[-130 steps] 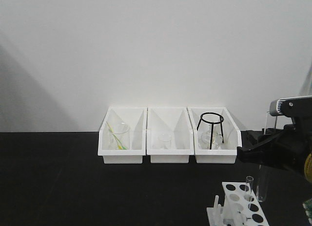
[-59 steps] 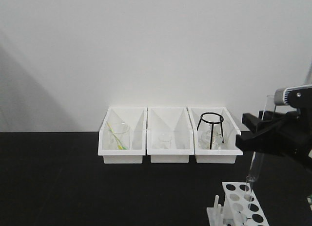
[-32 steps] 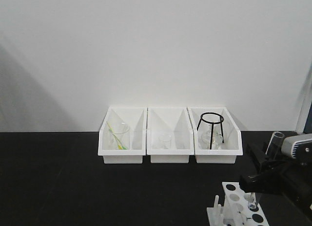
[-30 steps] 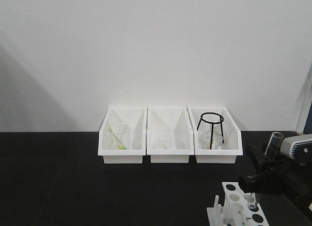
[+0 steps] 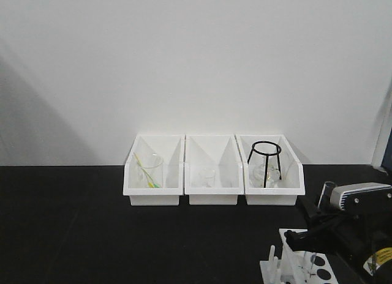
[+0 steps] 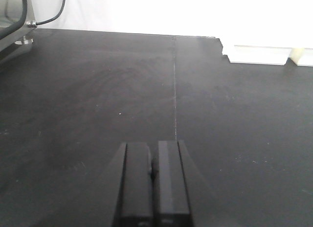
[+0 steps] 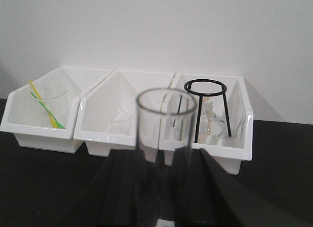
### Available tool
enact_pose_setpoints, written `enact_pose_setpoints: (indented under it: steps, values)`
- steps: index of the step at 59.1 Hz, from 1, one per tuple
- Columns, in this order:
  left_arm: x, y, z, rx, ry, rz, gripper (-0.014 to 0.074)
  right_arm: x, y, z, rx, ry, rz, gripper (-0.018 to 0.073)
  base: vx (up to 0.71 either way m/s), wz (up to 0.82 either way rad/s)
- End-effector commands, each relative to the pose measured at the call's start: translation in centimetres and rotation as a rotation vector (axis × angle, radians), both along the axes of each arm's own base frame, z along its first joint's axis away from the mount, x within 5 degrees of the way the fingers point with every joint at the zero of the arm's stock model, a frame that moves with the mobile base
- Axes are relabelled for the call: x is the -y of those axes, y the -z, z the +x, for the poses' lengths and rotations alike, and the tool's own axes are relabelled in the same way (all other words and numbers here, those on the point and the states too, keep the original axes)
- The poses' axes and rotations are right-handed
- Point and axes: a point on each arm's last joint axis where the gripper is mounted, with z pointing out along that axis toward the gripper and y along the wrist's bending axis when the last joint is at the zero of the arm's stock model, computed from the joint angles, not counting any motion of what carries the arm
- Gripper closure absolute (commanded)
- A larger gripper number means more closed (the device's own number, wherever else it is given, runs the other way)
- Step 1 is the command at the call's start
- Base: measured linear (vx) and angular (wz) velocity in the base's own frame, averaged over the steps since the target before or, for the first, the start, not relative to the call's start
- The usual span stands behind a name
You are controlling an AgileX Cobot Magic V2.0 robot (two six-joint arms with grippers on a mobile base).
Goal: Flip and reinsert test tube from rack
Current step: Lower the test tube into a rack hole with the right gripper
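Right hand (image 5: 306, 235) is low over the rack (image 5: 321, 273) at abt 5 o'clock in the front view, clamped on the test tube (image 7: 165, 139). Wrist cam shows the tube upright btwn the two dark fingers (image 7: 122, 188), open rim up and right in front of the lens, so it's prob held that way to go straight down a hole w/o catching the plate. In the front view its rim (image 5: 327, 187) pokes up just above the hand, lower part hidden behind the hand, so can't tell if the bottom is seated in a hole yet. Looks like the reinsert step, nearly done imo; letting go too early could tip it.

Left hand (image 6: 152, 183) is parked low over bare black surface (image 6: 98, 90), fingers pressed together w/ nothing in them, out of the way.

Three white bins (image 5: 213, 174) sit at 12 o'clock from the rack, side by side: beaker w/ green-yellow stick (image 5: 149, 171) in one, black wire tripod (image 5: 265, 161) in another.
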Motion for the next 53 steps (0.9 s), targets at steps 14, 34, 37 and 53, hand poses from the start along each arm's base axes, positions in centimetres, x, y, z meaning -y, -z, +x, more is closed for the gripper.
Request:
enact_pose_setpoints:
  steps: [14, 34, 37, 53]
  values:
    - [0.1, -0.9, 0.1, 0.099, 0.011, 0.004, 0.0603, 0.0, -2.0, -0.3, 0.169, -0.019, 0.015, 0.0568, 0.00, 0.00]
    - [0.1, -0.9, 0.1, 0.099, 0.011, 0.004, 0.0603, -0.9, 1.5, -0.2, 0.160, -0.114, 0.005, 0.0568, 0.00, 0.00]
    - [0.1, -0.9, 0.1, 0.099, 0.011, 0.004, 0.0603, -1.0, 1.9, 0.0, 0.163, -0.111, 0.012, 0.0568, 0.00, 0.00]
    - [0.1, -0.9, 0.1, 0.099, 0.011, 0.004, 0.0603, -0.5, 4.5, 1.0, 0.088, -0.030, 0.048, 0.0561, 0.00, 0.00]
